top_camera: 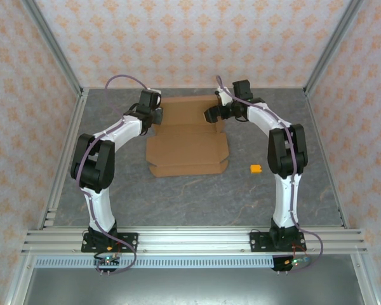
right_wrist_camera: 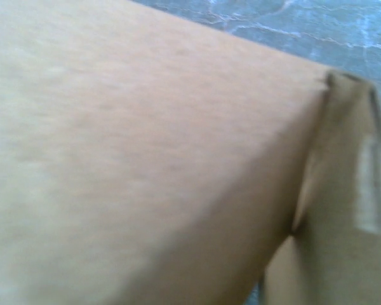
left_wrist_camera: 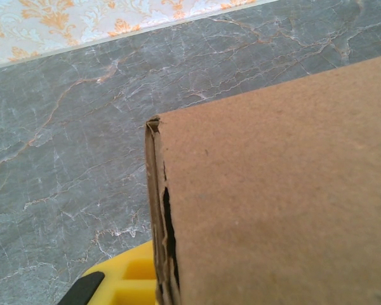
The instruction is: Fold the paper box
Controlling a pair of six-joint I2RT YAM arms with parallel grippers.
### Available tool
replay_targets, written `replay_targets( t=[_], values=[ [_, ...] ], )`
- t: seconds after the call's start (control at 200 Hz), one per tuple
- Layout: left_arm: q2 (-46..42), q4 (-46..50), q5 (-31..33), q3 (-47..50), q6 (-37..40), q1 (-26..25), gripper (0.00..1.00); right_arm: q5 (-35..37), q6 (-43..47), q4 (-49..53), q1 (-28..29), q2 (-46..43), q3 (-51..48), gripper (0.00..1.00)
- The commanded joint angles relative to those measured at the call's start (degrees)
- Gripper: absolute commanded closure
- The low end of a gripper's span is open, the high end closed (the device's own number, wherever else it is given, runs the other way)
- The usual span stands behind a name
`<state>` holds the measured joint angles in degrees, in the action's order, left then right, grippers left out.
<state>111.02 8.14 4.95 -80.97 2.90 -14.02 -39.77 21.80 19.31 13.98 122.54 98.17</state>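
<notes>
Left hand (top_camera: 155, 116) clamps paper box (top_camera: 187, 143) left wall; right hand (top_camera: 211, 115) state: we can't tell. Rec: hold wall upright, crease w/ 2 hands.

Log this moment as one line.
box: mid-table, unclosed | left gripper: shut on box's left edge | right gripper: at box's right edge

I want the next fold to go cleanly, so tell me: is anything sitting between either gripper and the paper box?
Nothing visible does. The left gripper is at the left edge of the far panel of the paper box, and the right gripper is at its right edge. The orange block lies apart, to the right of the box.
</notes>
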Motion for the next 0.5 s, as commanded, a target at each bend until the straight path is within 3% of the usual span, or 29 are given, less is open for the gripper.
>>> replay_targets(
  t=[0.0, 0.495],
  values=[
    [0.7, 3.1, 0.8, -1.3, 1.3, -0.6, 1.0, -3.5, -0.8, -0.3, 0.2, -3.7, -1.0, 0.01],
    [0.8, 3.2, 0.6, -1.5, 1.4, -0.6, 1.0, -2.6, -1.8, -3.3, -3.1, -12.4, -8.6, 0.01]
  ],
)
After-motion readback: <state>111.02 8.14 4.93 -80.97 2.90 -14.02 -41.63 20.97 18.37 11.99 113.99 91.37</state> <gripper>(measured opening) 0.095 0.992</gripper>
